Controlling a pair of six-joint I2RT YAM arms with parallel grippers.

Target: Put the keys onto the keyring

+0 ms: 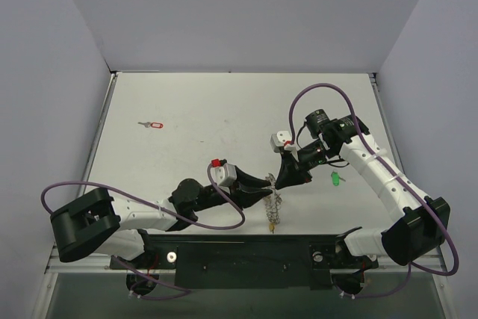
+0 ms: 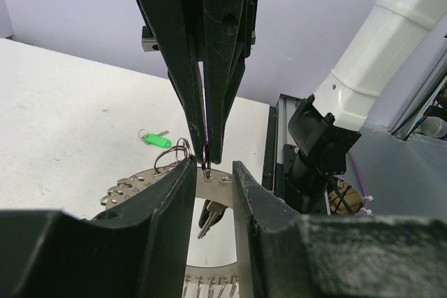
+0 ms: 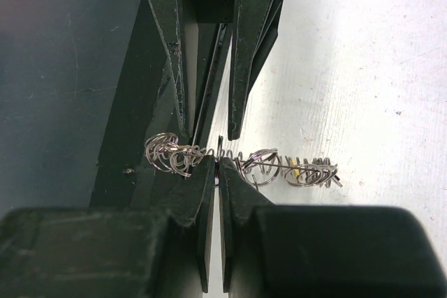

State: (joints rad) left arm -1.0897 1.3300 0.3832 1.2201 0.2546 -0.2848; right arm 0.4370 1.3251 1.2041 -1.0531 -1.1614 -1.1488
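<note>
From above, both arms meet near the front middle of the surface [image 1: 224, 110]. The left fingers [image 1: 254, 183] reach in from the left and the right fingers [image 1: 289, 172] come in from the right. The keyring [image 1: 275, 203] stands on edge between their tips, with its yellow piece [image 1: 272, 223] at the low end, nearest the arm bases. The green key [image 1: 335, 178] lies on the surface just right of the right arm's wrist. The red key [image 1: 154, 125] is well apart, far out on the left.

On the left wrist camera, the left fingers [image 2: 174, 204] are parted with a clear gap and nothing pinched between them. The keyring [image 2: 129, 188] faces this camera flat on, its toothed rim spreading out behind both tips. The right fingers [image 2: 223, 68] drop in from the top, their tips drawn together on a small wire loop at the ring's upper rim. Something dark and key-shaped hangs lower in the gap; what it is, I cannot tell. The green key [image 2: 156, 140] sits on the surface beyond the ring.

On the right wrist camera, the right fingers [image 3: 241, 200] are all but clenched, nipping a thin wire on the keyring [image 3: 262, 163]. The ring is seen edge-on here as a row of little loops, with the yellow piece [image 3: 295, 167] towards its right end. The left fingers [image 3: 167, 47] hang down opposite, spread, their tips just beside the ring.
</note>
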